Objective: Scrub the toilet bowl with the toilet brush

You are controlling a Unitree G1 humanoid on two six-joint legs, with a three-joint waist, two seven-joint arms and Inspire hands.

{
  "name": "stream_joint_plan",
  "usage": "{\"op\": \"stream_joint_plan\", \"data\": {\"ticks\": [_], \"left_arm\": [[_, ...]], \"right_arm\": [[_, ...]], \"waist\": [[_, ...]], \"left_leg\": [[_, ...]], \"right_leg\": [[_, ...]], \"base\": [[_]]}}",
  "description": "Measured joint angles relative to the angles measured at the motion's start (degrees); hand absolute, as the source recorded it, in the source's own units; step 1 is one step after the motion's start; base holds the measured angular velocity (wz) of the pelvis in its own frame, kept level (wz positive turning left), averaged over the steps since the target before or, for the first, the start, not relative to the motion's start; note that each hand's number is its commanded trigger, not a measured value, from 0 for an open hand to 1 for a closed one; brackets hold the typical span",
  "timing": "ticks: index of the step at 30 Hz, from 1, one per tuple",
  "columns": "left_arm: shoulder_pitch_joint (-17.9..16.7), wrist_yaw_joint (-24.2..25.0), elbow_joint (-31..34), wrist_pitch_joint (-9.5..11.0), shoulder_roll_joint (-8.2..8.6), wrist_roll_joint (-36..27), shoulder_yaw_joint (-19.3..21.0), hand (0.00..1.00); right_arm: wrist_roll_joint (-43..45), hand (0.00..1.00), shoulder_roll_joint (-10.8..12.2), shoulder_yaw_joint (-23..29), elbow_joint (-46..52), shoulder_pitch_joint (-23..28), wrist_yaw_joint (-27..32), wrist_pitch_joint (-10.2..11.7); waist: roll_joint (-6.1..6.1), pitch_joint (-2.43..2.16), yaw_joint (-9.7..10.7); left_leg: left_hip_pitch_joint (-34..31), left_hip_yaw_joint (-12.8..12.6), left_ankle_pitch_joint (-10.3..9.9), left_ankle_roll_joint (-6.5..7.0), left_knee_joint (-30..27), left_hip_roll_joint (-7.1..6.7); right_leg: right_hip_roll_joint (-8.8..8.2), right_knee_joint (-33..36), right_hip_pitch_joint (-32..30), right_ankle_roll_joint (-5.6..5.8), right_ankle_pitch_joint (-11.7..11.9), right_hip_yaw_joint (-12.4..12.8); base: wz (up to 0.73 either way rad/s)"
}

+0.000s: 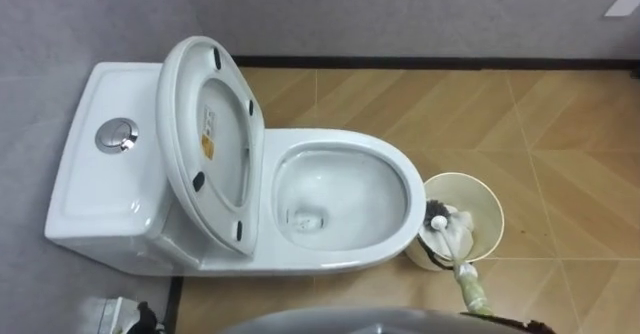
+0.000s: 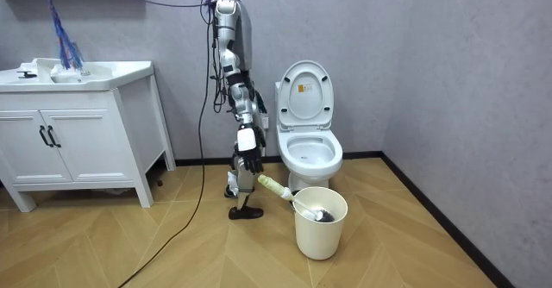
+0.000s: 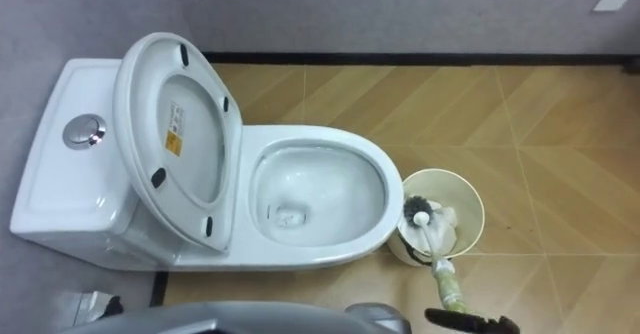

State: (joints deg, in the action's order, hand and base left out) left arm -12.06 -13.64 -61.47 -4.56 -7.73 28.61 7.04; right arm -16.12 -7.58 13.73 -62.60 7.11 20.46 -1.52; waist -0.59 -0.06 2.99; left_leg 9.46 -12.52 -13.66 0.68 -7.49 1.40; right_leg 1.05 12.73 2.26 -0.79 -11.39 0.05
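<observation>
Right hand (image 3: 468, 321) at 5 o'clock, fingers wrapped round the toilet brush (image 3: 448, 289), whose bristle head sits down inside the cream bucket (image 3: 455, 186).

From the toilet bowl (image 3: 330, 134), the bucket stands at 4 o'clock, its rim just beside the bowl's front edge. The seat and lid (image 3: 175, 134) are raised against the tank (image 3: 60, 189) at 9 o'clock, leaving the bowl's rim clear. Open wooden floor (image 3: 560, 134) runs from 1 to 3 o'clock, up to the dark skirting (image 3: 400, 59). The left hand (image 1: 145, 320) shows at 7 o'clock; its state cannot be told.
</observation>
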Motion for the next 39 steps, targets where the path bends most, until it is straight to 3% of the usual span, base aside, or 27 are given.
{"op": "stream_joint_plan", "data": {"ticks": [5, 8, 13, 19, 25, 28, 35, 38, 39], "left_arm": [[-0.9, -0.33, 0.04, 2.08, -0.18, -0.88, 1.29, 0.0], [-1.16, -0.33, 0.81, 2.24, -0.4, -0.86, 2.65, 0.0], [-1.43, -0.4, 2.36, 2.51, -1.12, -0.98, 2.86, 0.0], [-0.87, -1.06, 3.29, 3.93, -1.27, -2.21, 0.52, 0.0], [1.34, -1.06, 3.17, 5.84, -1.41, -2.48, -1.24, 0.0], [3.17, -1.06, 2.98, 6.64, -1.57, -4.53, -1.9, 0.0], [9.07, -0.76, 3.09, 7.07, -1.7, -7.2, -4.18, 0.0], [13.26, -0.84, 2.24, 7.72, -1.65, -8.9, -6.24, 0.0], [15.33, -0.84, 1.73, 7.67, -1.6, -10.71, -7.72, 0.0]], "right_arm": [[0.18, 0.0, -0.08, 1.72, 7.02, -1.19, 4.03, 2.75], [1.06, 0.0, -0.13, 2.61, 11.09, -1.57, 6.42, 4.38], [3.93, 0.0, -0.12, 0.79, 17.23, -1.65, 8.59, 5.25], [11.18, 0.0, -0.08, -3.57, 17.35, -1.85, 8.53, 6.03], [12.43, 0.0, -0.11, -7.99, 12.88, -3.3, 8.11, 7.25], [11.98, 0.0, -0.18, -9.32, 6.49, -6.23, 7.92, 8.02], [8.93, 0.0, -1.01, -10.76, -5.63, -14.45, 6.94, 7.98], [8.72, 0.0, -1.91, -11.64, -9.45, -18.15, 5.93, 7.94], [8.08, 0.0, -2.27, -11.96, -10.8, -19.48, 5.75, 7.92]], "waist": [[-0.18, -0.05, -0.17], [-0.48, -0.13, -0.27], [-1.19, -0.38, -0.52], [-1.83, -0.12, -0.65], [-1.08, 0.2, -2.06], [-0.91, 0.08, -2.05], [-0.19, 0.6, -3.4], [-0.3, 1.31, -3.43], [-0.17, 1.82, -3.23]], "left_leg": [[-0.38, -0.06, 0.01, 0.01, -0.29, -0.01], [-0.44, 0.09, 0.02, 0.0, -0.36, 0.01], [-0.77, 0.16, 0.03, -0.01, -0.37, 0.07], [-1.06, 0.16, 0.03, -0.01, -0.38, 0.07], [-3.29, 0.41, 0.02, 0.0, -1.7, 0.23], [-6.35, 1.5, 0.02, 0.01, -3.07, 0.21], [-17.29, 2.87, 0.04, 0.08, -9.03, -0.03], [-22.91, 4.02, 0.09, 0.71, -12.2, -0.33], [-25.24, 4.8, 0.14, 0.82, -13.76, -0.46]], "right_leg": [[0.01, -0.16, -0.35, -0.03, 0.18, 0.11], [0.02, -0.41, -0.3, -0.04, 0.17, 0.09], [-0.03, -1.02, -0.23, -0.07, 0.21, -0.26], [-0.05, -1.06, -0.26, -0.05, 0.35, -0.26], [-0.13, -1.01, -1.65, -0.17, 0.9, -0.85], [-0.45, -0.25, -4.0, -0.28, 1.05, -2.03], [-1.64, 5.36, -13.95, -0.32, 1.07, -3.26], [-2.26, 8.29, -19.05, -0.4, 1.02, -4.14], [-2.68, 9.26, -20.83, -0.43, 1.04, -4.95]], "base": [[-0.04], [0.0], [0.0], [0.0], [0.03], [0.19], [0.1], [0.18], [0.26]]}}
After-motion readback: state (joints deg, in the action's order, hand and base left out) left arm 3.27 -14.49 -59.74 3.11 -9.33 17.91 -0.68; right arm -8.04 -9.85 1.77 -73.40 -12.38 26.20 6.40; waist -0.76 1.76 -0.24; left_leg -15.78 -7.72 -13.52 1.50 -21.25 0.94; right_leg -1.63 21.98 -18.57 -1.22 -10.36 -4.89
